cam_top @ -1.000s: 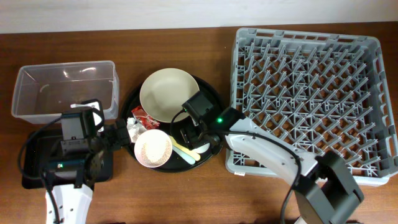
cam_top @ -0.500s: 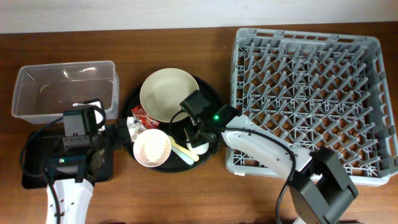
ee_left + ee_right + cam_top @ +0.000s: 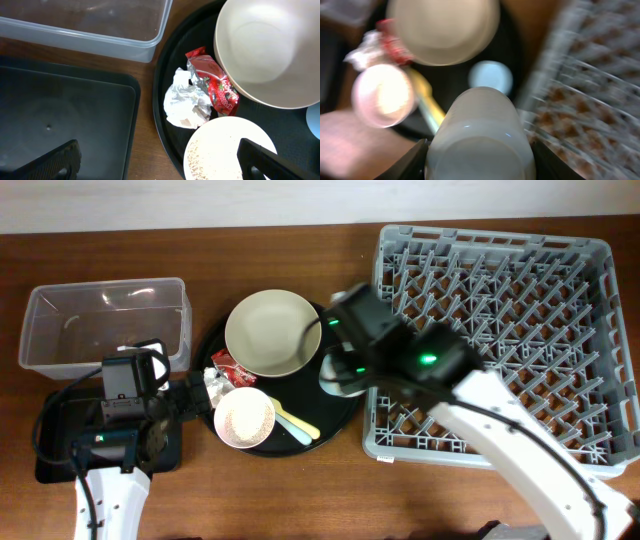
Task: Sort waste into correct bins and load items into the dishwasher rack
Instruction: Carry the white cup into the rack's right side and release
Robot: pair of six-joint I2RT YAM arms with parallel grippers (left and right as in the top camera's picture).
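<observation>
Right gripper (image 3: 479,160) clamps white cup (image 3: 479,125) over round tray's (image 3: 342,416) right edge; rack (image 3: 495,235), tub (image 3: 100,285) empty. Wrapper (image 3: 212,82), napkin (image 3: 185,102), cream bowl (image 3: 268,332), pink bowl (image 3: 245,418), utensils (image 3: 295,422), blue cup (image 3: 490,76) on tray. Left gripper (image 3: 157,152) apart.

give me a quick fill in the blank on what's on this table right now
The right tool grips the ___ cup.
The red wrapper lies on the round ___ tray.
The left tool hangs ___, holding nothing.
Missing words: white; black; open.
</observation>
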